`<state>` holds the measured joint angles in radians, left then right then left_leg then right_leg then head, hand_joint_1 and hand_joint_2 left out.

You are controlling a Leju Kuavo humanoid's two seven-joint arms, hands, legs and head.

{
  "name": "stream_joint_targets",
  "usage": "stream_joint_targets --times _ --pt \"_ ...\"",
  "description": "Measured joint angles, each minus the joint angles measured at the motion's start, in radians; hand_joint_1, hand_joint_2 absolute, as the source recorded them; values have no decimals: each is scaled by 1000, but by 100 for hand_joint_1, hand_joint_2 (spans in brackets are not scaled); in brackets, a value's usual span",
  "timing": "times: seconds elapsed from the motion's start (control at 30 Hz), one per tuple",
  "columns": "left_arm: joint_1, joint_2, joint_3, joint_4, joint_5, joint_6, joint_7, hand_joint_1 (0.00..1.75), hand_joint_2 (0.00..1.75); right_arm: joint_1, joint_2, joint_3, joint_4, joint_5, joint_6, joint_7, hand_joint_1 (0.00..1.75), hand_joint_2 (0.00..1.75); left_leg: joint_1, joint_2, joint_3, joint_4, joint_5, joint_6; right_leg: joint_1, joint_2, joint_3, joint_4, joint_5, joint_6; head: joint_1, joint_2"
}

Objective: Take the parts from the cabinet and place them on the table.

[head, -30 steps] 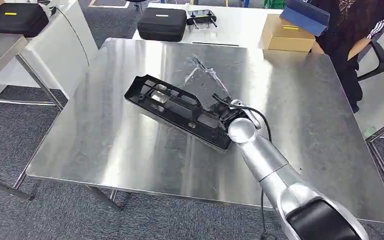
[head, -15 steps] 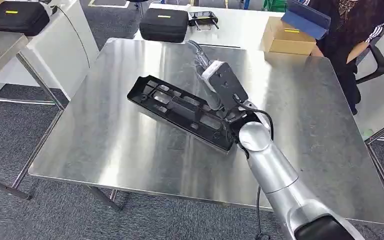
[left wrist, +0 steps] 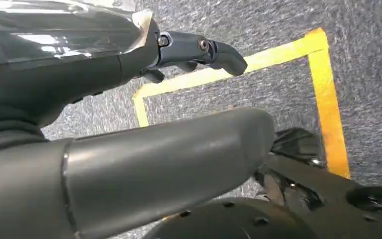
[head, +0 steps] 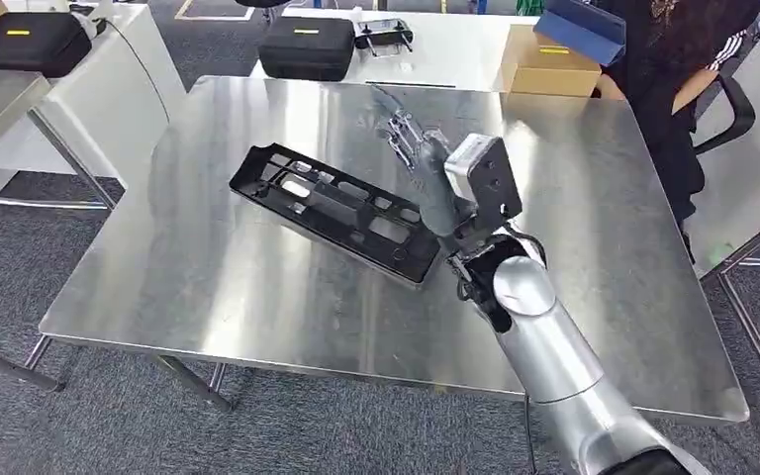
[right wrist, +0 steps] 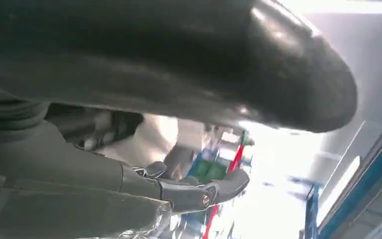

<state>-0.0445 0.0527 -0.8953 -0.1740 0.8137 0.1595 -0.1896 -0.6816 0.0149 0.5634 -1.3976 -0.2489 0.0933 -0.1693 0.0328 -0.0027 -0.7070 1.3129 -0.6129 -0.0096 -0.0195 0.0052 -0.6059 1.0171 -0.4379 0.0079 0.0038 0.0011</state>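
Note:
A long black plastic part (head: 332, 210) with several cut-outs lies flat and slantwise on the steel table (head: 208, 287). My right hand (head: 426, 163) is raised above the table just past the part's right end, fingers spread and pointing away from me, with nothing in it. In the right wrist view its thumb (right wrist: 204, 64) and fingers (right wrist: 194, 191) stand apart with empty space between them. My left hand hangs over grey carpet with yellow tape (left wrist: 328, 99); its thumb (left wrist: 169, 154) and fingers (left wrist: 199, 50) are apart and hold nothing.
Behind the steel table, a white table carries a black case (head: 307, 45), a cardboard box (head: 549, 67) and a blue item (head: 579, 30). Another black case (head: 32, 40) sits at the far left. A person (head: 673, 59) sits by a chair at the far right corner.
My right hand has come up off the part's right end and now stands above the table with fingers spread. The part stays on the table; the camera has shifted slightly.

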Motion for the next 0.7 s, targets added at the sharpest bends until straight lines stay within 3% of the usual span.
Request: stream_joint_targets --times 0.03,0.1,0.13,0.17,0.23,0.27,0.3,0.33,0.37,0.4,0.43,0.47,0.5,0.53,0.6,0.63,0.67,0.7 --pt "0 0 0 0 1 -1 -3 0 0 17 -4 -1 -16 -24 14 -6 0 0 0 0 36 -50 30 2 0 -1 -3 1 4 0 -1 0" --pt "-1 0 1 0 3 -1 -11 0 0 48 -16 -3 -59 -74 51 -19 0 0 2 0 153 -225 91 4 0 0 -6 3 9 9 -2 0" --pt "-2 0 2 0 3 -1 -11 0 0 65 -20 -4 -82 -90 63 -25 0 0 2 -2 188 -283 77 7 3 -1 -8 5 11 13 -2 0" --pt "-1 0 2 0 3 -2 -11 0 0 81 -27 -6 -108 -101 73 -29 0 0 -6 -7 185 -277 93 12 9 -1 -11 5 17 21 1 0" --pt "-1 -2 2 0 3 -2 -12 0 0 102 -34 -5 -136 -107 81 -29 0 0 -13 -7 177 -279 92 19 7 0 -14 2 28 36 0 0" --pt "-1 -2 2 0 3 -2 -12 0 0 112 -38 -6 -148 -109 81 -29 0 0 -15 -6 172 -283 100 29 7 1 -16 -2 35 47 2 0" --pt "-1 -4 2 0 3 -2 -12 0 0 118 -46 -8 -158 -110 81 -29 0 0 -6 0 165 -292 117 44 9 2 -26 4 32 55 2 0" --pt "-2 -4 3 0 3 -2 -12 0 0 120 -50 -8 -165 -110 81 -29 0 0 -11 1 153 -294 126 50 7 1 -47 29 -4 47 2 0" --pt "-2 -3 3 0 4 -2 -12 0 0 123 -54 -8 -171 -110 82 -29 0 0 -11 4 141 -294 136 59 6 1 -68 91 -55 37 8 0" --pt "-1 -3 4 0 4 -2 -12 0 0 127 -56 -8 -176 -110 82 -29 0 0 -13 6 129 -293 145 61 6 1 -92 169 -99 32 8 0" --pt "-1 -3 5 0 4 -2 -12 0 0 131 -60 -8 -179 -110 82 -29 0 0 -15 7 117 -293 154 62 6 1 -114 247 -134 32 7 0" --pt "-1 -3 6 0 4 -2 -12 0 0 137 -63 -8 -182 -110 84 -30 0 0 -17 8 104 -292 162 62 6 1 -124 304 -153 38 8 0" --pt "-1 -3 7 0 4 -2 -12 0 0 146 -66 -8 -184 -117 97 -38 0 0 -18 9 93 -292 171 62 6 1 -108 309 -148 46 7 0" --pt "-1 -3 8 0 5 -2 -13 0 0 155 -69 -8 -191 -119 109 -52 0 0 -18 9 85 -291 178 60 7 1 -71 269 -131 55 8 0" --pt "-1 -4 8 0 6 -2 -13 0 0 171 -74 -6 -214 -95 125 -87 0 0 -18 9 72 -291 190 55 7 0 49 92 -83 67 7 0" --pt "-1 -5 8 0 8 -2 -14 0 0 182 -76 -5 -232 -73 127 -106 0 0 -17 9 70 -291 195 51 7 -1 107 4 -84 60 8 0" --pt "-1 -7 9 0 13 -2 -18 0 0 199 -78 -4 -254 -53 127 -124 0 0 -21 9 64 -290 203 42 19 0 137 -42 -95 49 6 0" --pt "0 -8 9 0 14 -2 -19 0 0 223 -82 -3 -277 -36 128 -141 0 0 -20 9 67 -296 212 37 24 0 130 -36 -87 44 6 0"
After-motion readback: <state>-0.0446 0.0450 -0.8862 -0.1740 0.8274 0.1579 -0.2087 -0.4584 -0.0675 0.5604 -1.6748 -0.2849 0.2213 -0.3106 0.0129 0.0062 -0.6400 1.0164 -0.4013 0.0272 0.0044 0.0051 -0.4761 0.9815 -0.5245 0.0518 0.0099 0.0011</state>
